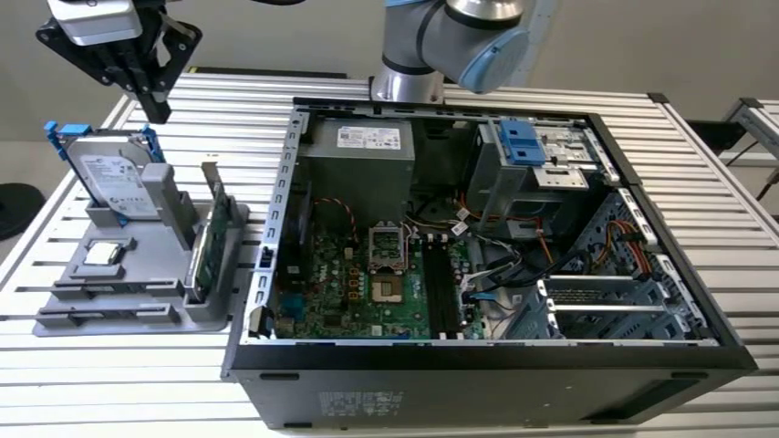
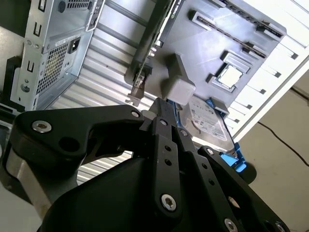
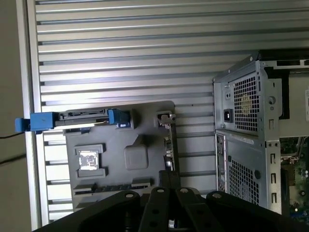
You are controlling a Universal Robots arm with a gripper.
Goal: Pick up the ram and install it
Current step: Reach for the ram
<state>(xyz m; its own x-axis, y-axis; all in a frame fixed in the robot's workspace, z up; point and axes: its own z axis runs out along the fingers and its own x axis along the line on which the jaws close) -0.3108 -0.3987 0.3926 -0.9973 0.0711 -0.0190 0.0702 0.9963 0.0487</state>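
The ram looks like a thin dark strip (image 3: pixel 111 186) standing edge-on in a slot of the grey holder (image 3: pixel 149 111), near the holder's front in the exterior view (image 1: pixel 109 288). Its colour does not show from here. My gripper (image 1: pixel 156 108) hangs well above the table at the exterior view's upper left, over the holder. Its black fingers (image 2: pixel 161 108) are closed to a point with nothing between them. In the first wrist view the gripper (image 3: pixel 169 180) lies over the holder's edge beside the green card.
The holder (image 1: pixel 134 319) also carries a silver hard drive (image 1: pixel 116 178) in a blue bracket, a green card (image 1: pixel 213 242) on edge and a square chip (image 1: pixel 104 254). The open computer case (image 1: pixel 633 192) lies to the exterior view's right, with black memory slots (image 1: pixel 444 292) on its board.
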